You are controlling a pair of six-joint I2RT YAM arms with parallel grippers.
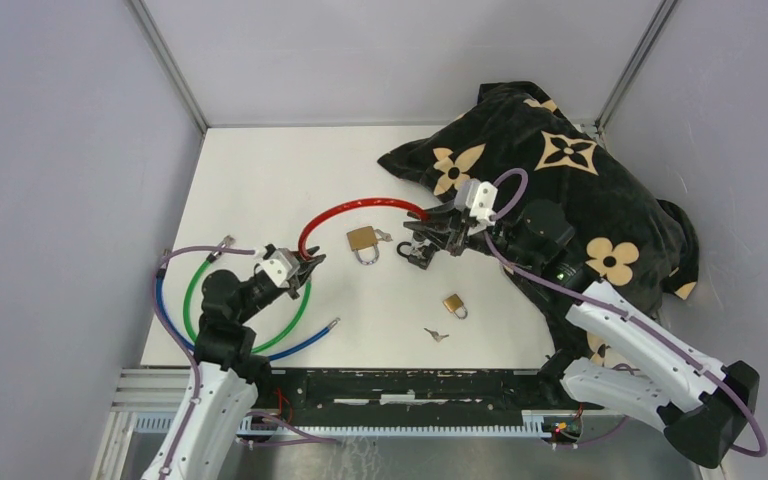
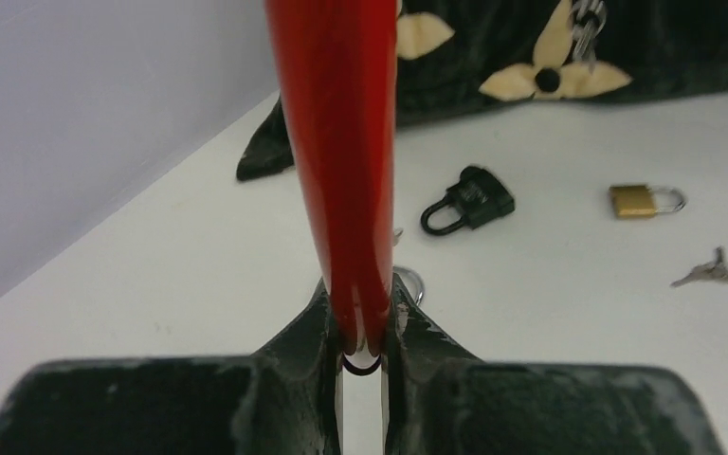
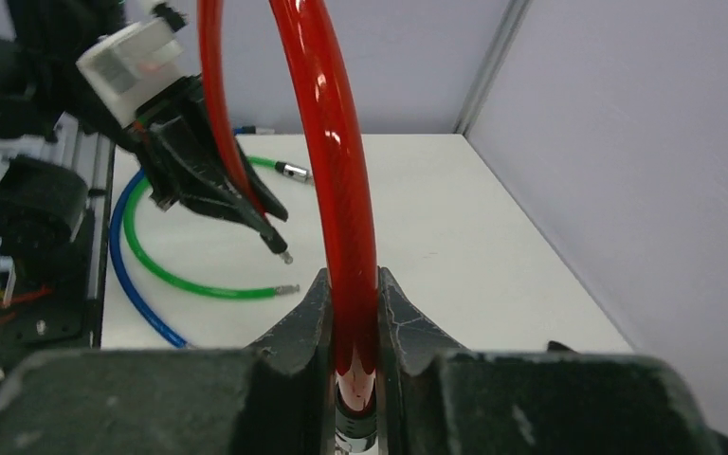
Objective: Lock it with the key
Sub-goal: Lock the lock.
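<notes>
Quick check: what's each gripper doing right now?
Left gripper: shut on one end of the red cable.
Right gripper: shut on the red cable's other end.

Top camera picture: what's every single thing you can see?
red cable: 1, red, arched mid-table, held at both ends
green cable: 1, green, curled at left
blue cable: 1, blue, left, beside the green
big brass padlock: 1, gold, centre
small brass padlock: 1, gold, nearer the front
black padlock: 1, black, centre right
loose keys: a few, silver, front centre and beside the big brass padlock
cloth: 1, black with tan flowers, back right
table: 1, white, underneath
left gripper: 1, black, shut on red cable
right gripper: 1, black, shut on red cable
</notes>
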